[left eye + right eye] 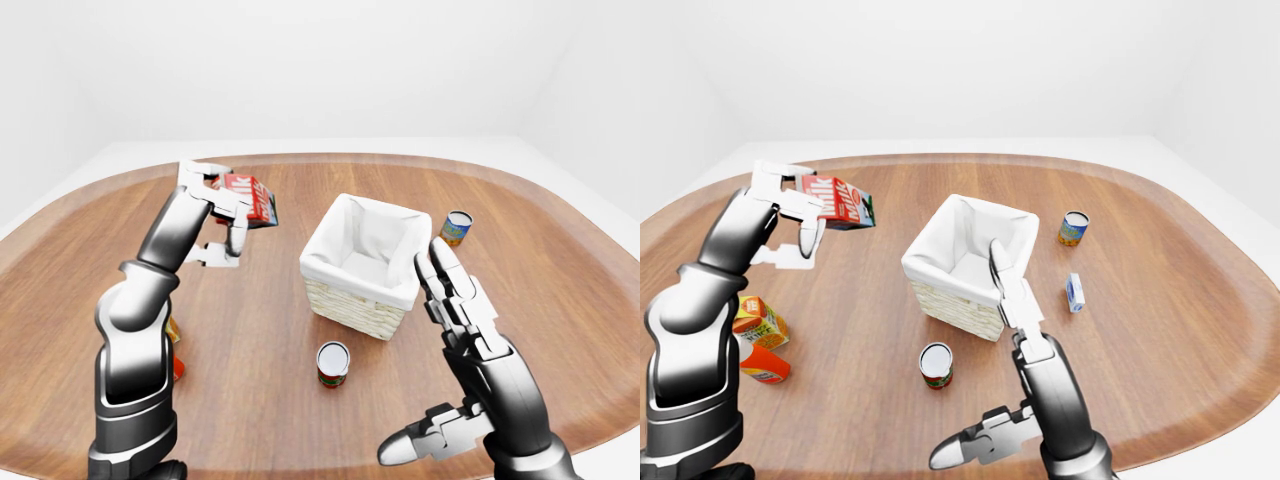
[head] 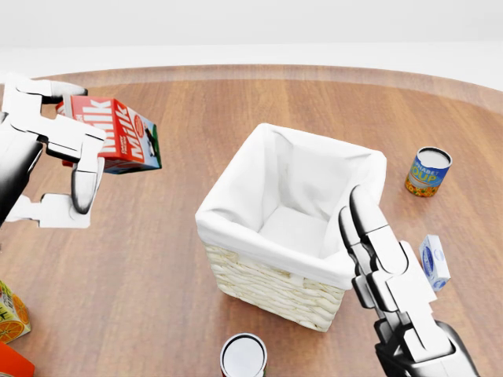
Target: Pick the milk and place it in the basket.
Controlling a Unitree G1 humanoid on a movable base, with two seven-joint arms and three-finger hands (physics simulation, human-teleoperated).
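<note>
The milk (image 2: 118, 137) is a red carton with white lettering, held above the wooden table at the left of the head view. My left hand (image 2: 69, 161) is shut on its left end, fingers over the top and one down its side. The basket (image 2: 266, 284) is wicker with a white cloth liner and stands mid-table, right of the carton and apart from it; nothing shows inside. My right hand (image 2: 383, 259) is open with straight fingers, raised beside the basket's lower right corner and holding nothing.
A soup can (image 2: 428, 171) stands at the right, with a small blue-white box (image 2: 435, 261) below it. Another can (image 2: 244, 356) sits below the basket. An orange juice carton (image 2: 11, 312) and a red item (image 2: 11, 364) lie at the lower left. The table's curved rim (image 2: 251, 72) runs along the top.
</note>
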